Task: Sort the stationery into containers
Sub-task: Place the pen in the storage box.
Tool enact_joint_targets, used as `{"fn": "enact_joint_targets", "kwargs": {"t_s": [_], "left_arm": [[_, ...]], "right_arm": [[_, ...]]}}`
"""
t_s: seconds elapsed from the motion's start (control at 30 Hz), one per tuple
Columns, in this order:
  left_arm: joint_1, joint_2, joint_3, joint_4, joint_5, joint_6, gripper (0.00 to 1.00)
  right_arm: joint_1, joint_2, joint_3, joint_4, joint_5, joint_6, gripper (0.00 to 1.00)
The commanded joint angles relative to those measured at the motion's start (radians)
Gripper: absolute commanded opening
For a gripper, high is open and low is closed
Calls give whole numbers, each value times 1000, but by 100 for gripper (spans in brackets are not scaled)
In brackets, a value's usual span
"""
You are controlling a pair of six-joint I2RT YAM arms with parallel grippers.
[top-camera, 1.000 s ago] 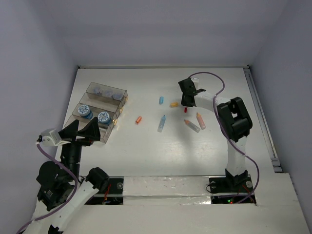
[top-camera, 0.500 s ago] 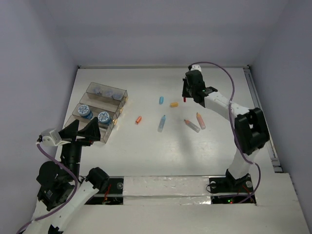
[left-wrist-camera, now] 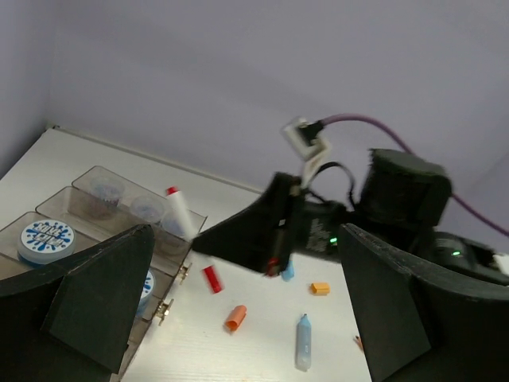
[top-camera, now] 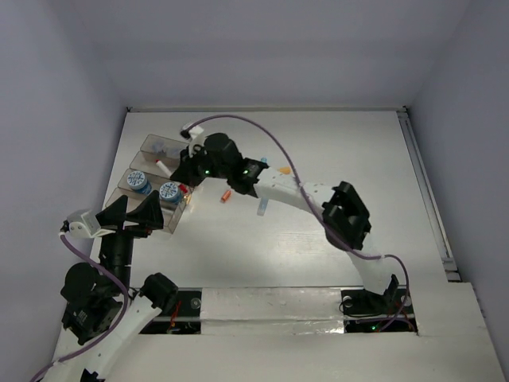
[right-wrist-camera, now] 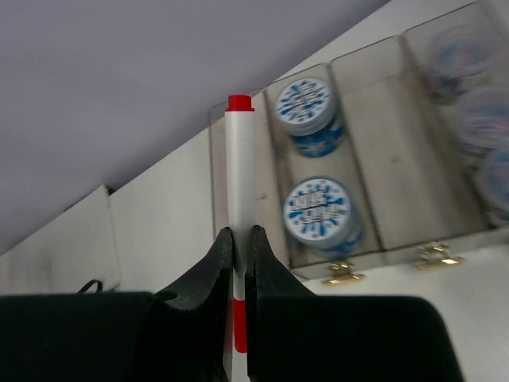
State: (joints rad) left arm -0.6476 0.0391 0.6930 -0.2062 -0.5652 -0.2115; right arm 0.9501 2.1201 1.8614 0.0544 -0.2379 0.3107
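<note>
Over bins (top-camera: 145, 145) at upper left of top view, red-capped pen (right-wrist-camera: 238, 167) pinched near its middle by closed right gripper (right-wrist-camera: 236, 243); likely light, stiff, slick, steadier taken mid-barrel; left gripper (top-camera: 134, 211) spread wide, empty.

Clear stepped bins (right-wrist-camera: 390, 159), far left of counter (top-camera: 334, 135). 2 blue-topped tubs (right-wrist-camera: 322, 208) upright in a nearer row; lilac tubs (right-wrist-camera: 485, 119) in farthest row, blurred. White red-capped pen (right-wrist-camera: 238, 167) gripped in right pincer (right-wrist-camera: 238, 234), above bins. Orange marker (top-camera: 226, 195) & lt-blue marker (top-camera: 262, 205) lie loose mid-counter.
</note>
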Motion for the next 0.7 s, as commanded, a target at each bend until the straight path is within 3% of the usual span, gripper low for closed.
{"fn": "enact_joint_targets", "kwargs": {"t_s": [0.0,0.13,0.37,0.67], "left_arm": [[5,16,2,41,4,0,99],[5,7,0,45,5,1,99],[14,4,-1,47,11,1,99],[14,7,-1,53,22,4,99]], "right_arm": [[48,109,210,-5,-97,-7,0],[91,248,384,-50,-118,-19,0],[113,420,550,-51,-127,-27,0],[122,500,574,-86,-97,-71,0]]}}
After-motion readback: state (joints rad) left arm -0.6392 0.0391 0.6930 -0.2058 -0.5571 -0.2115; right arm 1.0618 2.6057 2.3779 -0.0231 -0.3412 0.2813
